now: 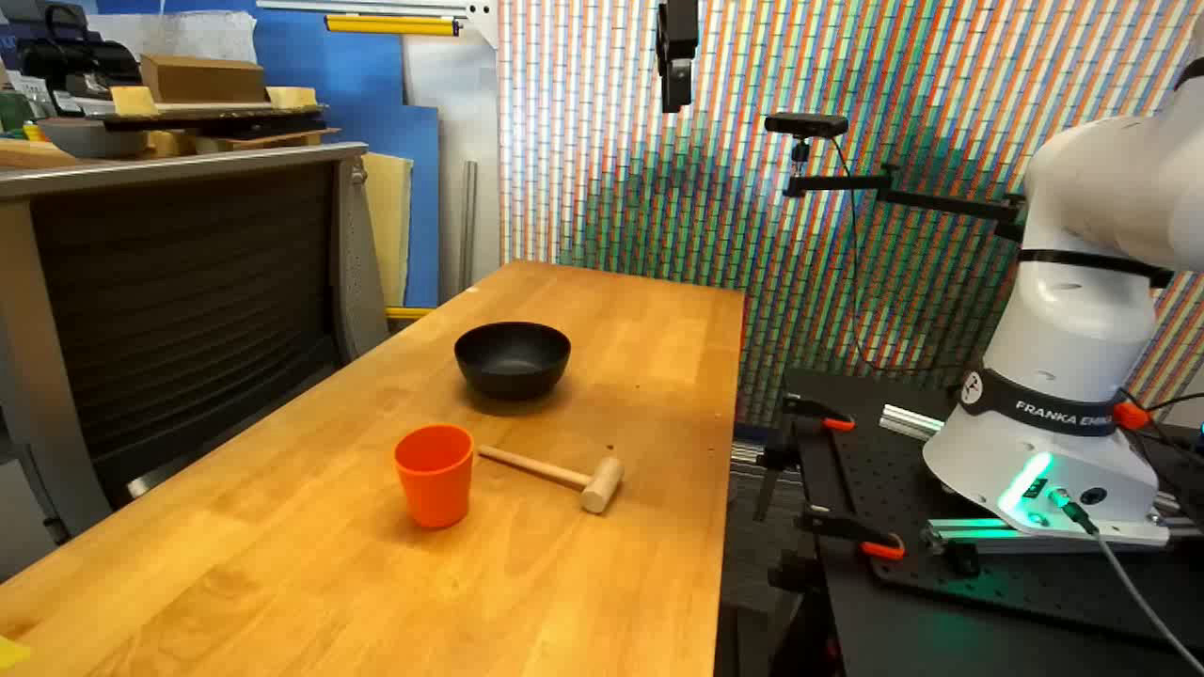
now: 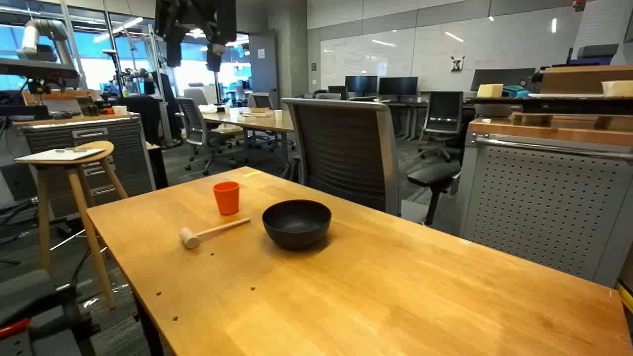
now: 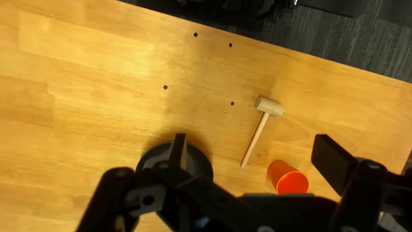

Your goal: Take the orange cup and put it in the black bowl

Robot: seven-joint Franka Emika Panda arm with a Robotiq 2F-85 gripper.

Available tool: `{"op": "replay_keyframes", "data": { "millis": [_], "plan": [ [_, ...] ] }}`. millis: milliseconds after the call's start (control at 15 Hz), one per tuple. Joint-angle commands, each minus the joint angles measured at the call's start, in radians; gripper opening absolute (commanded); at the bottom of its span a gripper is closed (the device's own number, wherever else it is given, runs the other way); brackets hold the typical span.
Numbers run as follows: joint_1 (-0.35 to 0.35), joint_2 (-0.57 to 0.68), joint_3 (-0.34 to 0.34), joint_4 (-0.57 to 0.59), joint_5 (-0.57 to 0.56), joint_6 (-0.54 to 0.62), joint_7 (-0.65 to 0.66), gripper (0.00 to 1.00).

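The orange cup stands upright on the wooden table in both exterior views point(image 1: 435, 480) point(image 2: 226, 199). The black bowl is upright on the same table, apart from the cup, in both exterior views point(image 1: 513, 376) point(image 2: 296, 227). My gripper is high above the table in both exterior views point(image 1: 675, 99) point(image 2: 194, 58). In the wrist view my gripper point(image 3: 251, 141) is open with nothing between its fingers. There the cup point(image 3: 280, 174) shows between the fingers, far below, its lower edge hidden by the gripper body. The bowl point(image 3: 200, 161) is partly hidden behind the left finger.
A small wooden mallet point(image 1: 602, 484) lies on the table point(image 1: 602, 602) beside the cup, its handle end between cup and bowl. It also shows in the wrist view point(image 3: 269, 106). A chair point(image 2: 346, 153) stands against the table's long side. The robot base point(image 1: 1044, 461) is across a gap.
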Motion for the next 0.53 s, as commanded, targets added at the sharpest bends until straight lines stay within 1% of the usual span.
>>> {"op": "replay_keyframes", "data": {
  "millis": [0,133,267,333,467],
  "plan": [
    [-0.006,0.001,0.006,0.005,0.002,-0.003,-0.001,1.0],
    [-0.006,-0.001,0.006,0.01,0.002,-0.003,-0.001,1.0],
    [-0.011,0.044,0.019,0.022,0.029,0.019,0.107,1.0],
    [-0.008,0.078,0.026,0.038,0.061,0.049,0.164,1.0],
    [0.011,0.195,0.059,0.094,0.137,0.178,0.288,1.0]
  ]
}}
